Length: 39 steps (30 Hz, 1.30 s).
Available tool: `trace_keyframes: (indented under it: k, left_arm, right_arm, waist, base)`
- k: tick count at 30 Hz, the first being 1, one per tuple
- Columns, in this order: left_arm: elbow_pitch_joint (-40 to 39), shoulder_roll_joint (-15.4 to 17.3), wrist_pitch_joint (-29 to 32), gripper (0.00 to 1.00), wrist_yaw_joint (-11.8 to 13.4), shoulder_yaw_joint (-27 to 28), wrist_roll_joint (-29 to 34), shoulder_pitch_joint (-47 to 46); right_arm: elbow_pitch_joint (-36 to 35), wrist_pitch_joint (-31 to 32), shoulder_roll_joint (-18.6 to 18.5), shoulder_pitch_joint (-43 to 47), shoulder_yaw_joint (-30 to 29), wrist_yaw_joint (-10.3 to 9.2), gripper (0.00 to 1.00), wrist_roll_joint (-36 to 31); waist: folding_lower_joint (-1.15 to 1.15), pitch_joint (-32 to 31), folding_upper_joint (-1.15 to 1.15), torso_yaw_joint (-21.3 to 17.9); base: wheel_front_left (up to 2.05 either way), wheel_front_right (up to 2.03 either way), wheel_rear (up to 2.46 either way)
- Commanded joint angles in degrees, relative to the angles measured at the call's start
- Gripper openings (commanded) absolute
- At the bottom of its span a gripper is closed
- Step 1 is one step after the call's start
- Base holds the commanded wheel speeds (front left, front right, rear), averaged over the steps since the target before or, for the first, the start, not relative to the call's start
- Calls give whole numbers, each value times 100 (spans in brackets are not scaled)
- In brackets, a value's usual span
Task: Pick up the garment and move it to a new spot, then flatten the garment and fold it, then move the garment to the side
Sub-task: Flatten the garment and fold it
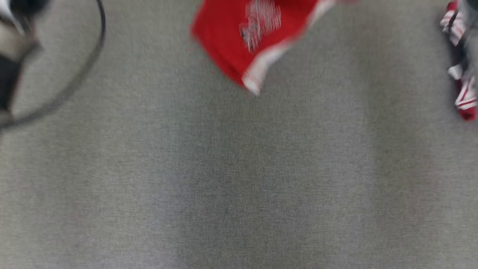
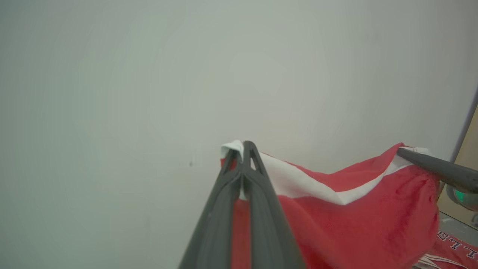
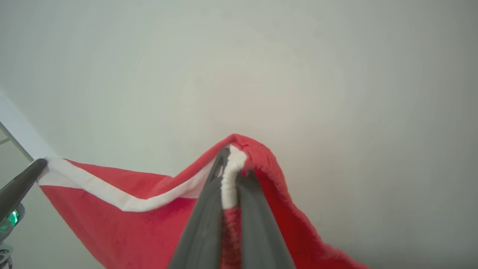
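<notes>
We see a red garment with white trim (image 2: 354, 220) held up in the air by two of its corners. The left gripper (image 2: 242, 147) is clenched on one end of the white-trimmed edge, and the cloth is pinched tight between its dark fingers. The right gripper (image 3: 230, 153) is clamped on the other end, with a fold of the white trim bunched between its fingers. The trimmed edge runs from one gripper across to the other and sags a little in the middle, so the garment's long axis lies along the line between the two grippers. The rest of the cloth hangs below them. Neither arm is nearer, since each already has a corner. In the blurred head view, a loose corner of the garment dangles over a grey fabric-covered surface (image 1: 239, 186), which lies beneath both grippers. We judge that the next move is to lower the cloth onto that surface while keeping the edge stretched. Off to the right gripper's side lies another red-and-white striped cloth (image 1: 465, 97), well apart from the hanging corner.
</notes>
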Motion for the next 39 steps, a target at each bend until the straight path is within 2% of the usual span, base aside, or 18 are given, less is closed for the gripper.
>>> trace_keyframes:
  k: [1,4,11,20,25,28,31,33,37,39]
  left_arm:
    - [122,-73,-56,0,9,-15,-187,-379]
    - [451,-109,-142,0,9,-78,-384,-1038]
    - [946,-24,-418,0,9,-344,-531,-2077]
    - [1350,14,-822,0,9,-778,-1048,-2471]
    - [1268,120,-1023,0,9,-1110,-1411,-2073]
    - [1017,135,-1226,0,8,-1280,-1682,-1669]
    - [704,326,-1408,0,9,-1426,-1837,-1067]
    - [463,384,-1510,0,9,-1316,-2085,-558]
    - [-119,612,-1572,0,6,-1239,-2128,548]
    - [-435,663,-1580,0,7,-882,-2164,1168]
  right_arm:
    - [165,-73,49,-388,46,-11,0,-90]
    - [550,-276,65,-1117,121,-11,0,-229]
    - [1177,-769,34,-2148,384,-11,0,-437]
    - [1424,-1091,-86,-2550,1011,-11,0,-62]
    - [1283,-1217,-280,-2248,1436,-11,0,244]
    - [962,-1334,-451,-1852,1727,-11,0,524]
    - [496,-1437,-702,-1301,2008,-11,0,860]
    - [128,-1522,-908,-811,2207,-11,0,1083]
    - [-646,-1755,-1376,201,2614,-11,0,1382]
    - [-1022,-1879,-1591,762,2789,-11,0,1560]
  waist:
    - [-3,536,-2,10]
    - [-3,671,-2,38]
    - [-3,871,-2,39]
    - [-3,996,-2,69]
    - [-3,941,-2,76]
    - [-3,785,-2,77]
    - [-3,581,-2,42]
    - [-3,398,-2,30]
    - [-3,-25,-2,25]
    - [-3,-237,-2,36]
  base:
    - [0,0,0]
    - [0,0,0]
    - [0,0,0]
    - [0,0,0]
    - [0,0,0]
    - [0,0,0]
    - [0,0,0]
    - [0,0,0]
    - [0,0,0]
    - [0,0,0]
